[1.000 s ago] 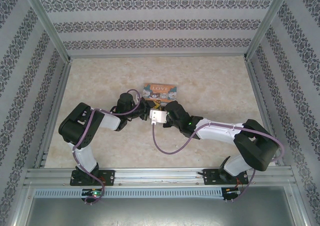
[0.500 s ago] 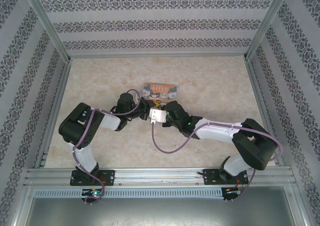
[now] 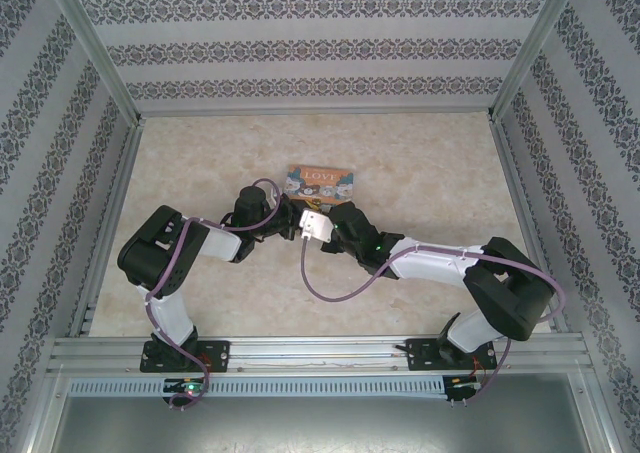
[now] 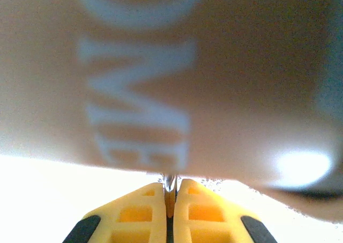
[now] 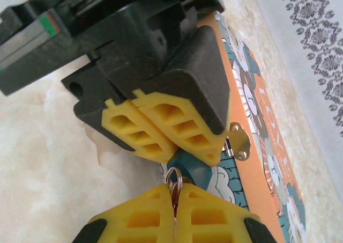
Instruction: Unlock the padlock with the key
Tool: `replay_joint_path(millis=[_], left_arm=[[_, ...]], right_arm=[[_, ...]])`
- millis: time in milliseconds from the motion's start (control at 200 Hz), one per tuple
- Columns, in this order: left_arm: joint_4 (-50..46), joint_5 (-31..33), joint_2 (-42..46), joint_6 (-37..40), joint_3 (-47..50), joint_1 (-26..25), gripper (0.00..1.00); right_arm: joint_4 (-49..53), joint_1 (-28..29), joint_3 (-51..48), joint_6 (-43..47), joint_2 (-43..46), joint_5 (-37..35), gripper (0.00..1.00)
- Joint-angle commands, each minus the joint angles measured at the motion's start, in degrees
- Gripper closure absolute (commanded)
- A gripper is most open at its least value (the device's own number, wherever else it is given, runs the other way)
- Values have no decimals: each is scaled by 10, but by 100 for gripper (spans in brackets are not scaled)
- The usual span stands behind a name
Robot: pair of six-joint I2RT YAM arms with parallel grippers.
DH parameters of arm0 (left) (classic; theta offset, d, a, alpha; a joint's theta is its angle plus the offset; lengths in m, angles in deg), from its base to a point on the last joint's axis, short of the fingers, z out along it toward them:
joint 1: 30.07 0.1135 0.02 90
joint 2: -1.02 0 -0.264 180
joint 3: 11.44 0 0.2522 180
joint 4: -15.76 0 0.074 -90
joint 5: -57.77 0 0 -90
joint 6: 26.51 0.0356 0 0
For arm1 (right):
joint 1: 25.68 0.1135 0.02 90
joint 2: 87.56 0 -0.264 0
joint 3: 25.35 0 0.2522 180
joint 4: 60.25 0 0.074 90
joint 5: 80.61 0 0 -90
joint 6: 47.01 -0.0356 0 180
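Under both claws, a pale, stone-look table (image 3: 430, 163). Just past the claw tips, an orange-and-blue tin (image 3: 322, 181) with cartoon animals. Reads "LOVE" on the lid from the top view. Close up in the left wrist view, big pale letters across the tin, too blurry to read for sure.

Next in size, the left claw (image 5: 174, 144), yellow tips squeezed tight on the top of the padlock (image 5: 188, 168). Facing it tip to tip, the right claw (image 5: 174, 203), squeezed tight too, pinching the key (image 5: 173, 194), with a small silver ring (image 5: 168, 176) poking out past its tips.

Tiny and blue-teal, that padlock, caught right between the two claws and close beside the tin. Long way running from one claw's tips to the other's. Loop end toward the left claw, tucked inside its tips, with a thin silver bit peeking out there in the left wrist view. Bottom end toward the right claw, right by the ring. Touching the ring or not: cannot tell.

Beside the left claw's tips, on the tin, a little gold clasp (image 5: 239, 141).
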Motion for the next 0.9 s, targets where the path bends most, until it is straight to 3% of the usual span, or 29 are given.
replay_joint_path(millis=[0,225,390,585,894], left_arm=[[45,-21,-7,2,-10,-11,96],[40,-22,-9,7,-11,-12,96],[32,-23,-11,13,-13,-11,95],[-30,-22,5,53,-23,-11,76],[-170,7,68,137,-31,2,63]], right_arm=[[-73,-2,5,-100,-9,-11,100],[-133,5,-1,-243,-24,-13,100],[-169,18,-10,-289,-43,-26,100],[-211,19,-43,-340,-51,-48,100],[-244,18,-111,-438,-34,-81,100]])
